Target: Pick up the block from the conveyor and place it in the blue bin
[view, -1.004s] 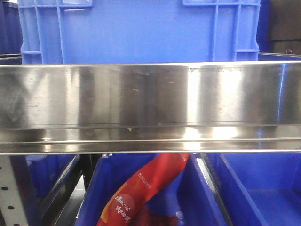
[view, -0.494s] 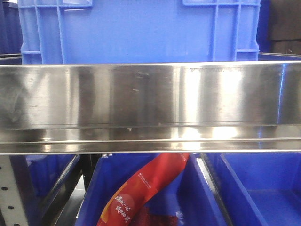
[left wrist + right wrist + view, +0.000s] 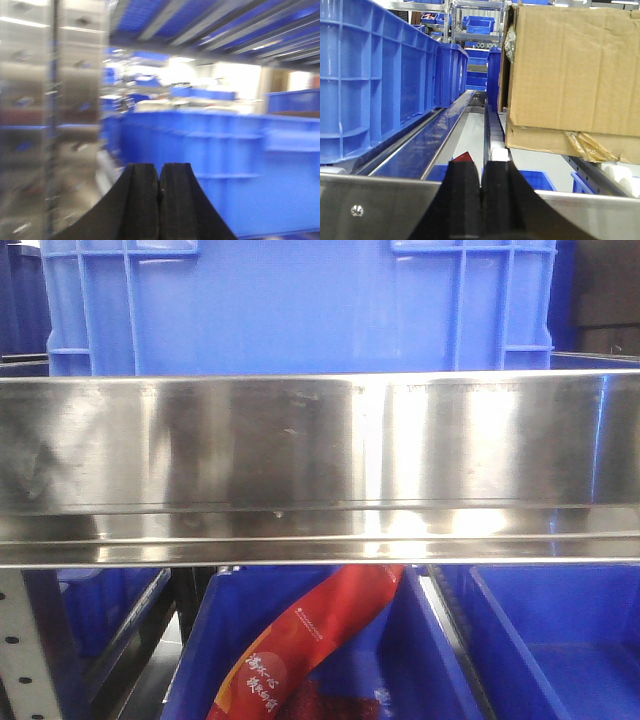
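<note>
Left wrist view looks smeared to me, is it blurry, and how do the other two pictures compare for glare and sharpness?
Left wrist view: blurred throughout, only the shut left end effector fairly crisp. Front view: sharp, with bright glare patches on the steel rail. Right wrist view: sharp, evenly lit; cardboard box and shut right end effector clear.

Left wrist view motion-blurred throughout; blue crates (image 3: 220, 170) smeared. Red packet (image 3: 300, 650) cut off below, top hidden behind steel rail (image 3: 320, 470).

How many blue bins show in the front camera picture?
3. One large bin stands behind the steel rail; one below it at centre holds a red packet; one at lower right. More may be hidden at far left.
</note>
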Controlling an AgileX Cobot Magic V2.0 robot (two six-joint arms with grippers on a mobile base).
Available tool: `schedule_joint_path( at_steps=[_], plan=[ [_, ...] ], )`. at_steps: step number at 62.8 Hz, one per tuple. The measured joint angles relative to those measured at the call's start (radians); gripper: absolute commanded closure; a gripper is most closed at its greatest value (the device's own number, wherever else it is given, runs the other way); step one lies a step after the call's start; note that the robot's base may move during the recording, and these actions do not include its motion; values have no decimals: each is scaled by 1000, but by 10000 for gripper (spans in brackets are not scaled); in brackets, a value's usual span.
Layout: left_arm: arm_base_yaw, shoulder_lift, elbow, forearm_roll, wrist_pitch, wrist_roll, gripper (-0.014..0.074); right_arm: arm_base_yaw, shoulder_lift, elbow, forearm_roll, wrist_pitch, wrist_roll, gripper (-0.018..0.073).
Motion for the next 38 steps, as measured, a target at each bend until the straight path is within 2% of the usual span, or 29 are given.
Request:
schedule_joint_path(
  at_steps=[1,5,9,12,22,38],
  plan=[
    [15,0,5,36,0,-56,708,0,0,0,0,0,0,721],
    [83,0,28,172,2,-183,708,0,0,0,0,0,0,721],
    [149,0,58,248,5,-261,708,0,0,0,0,0,0,721],
    [196,0,78,276,9,-295,708,0,0,0,0,0,0,721],
    [285,0,138,304,6,-323,708,0,0,0,0,0,0,721],
    [290,0,150,310,38,-325,708,0,0,0,0,0,0,721]
  ],
)
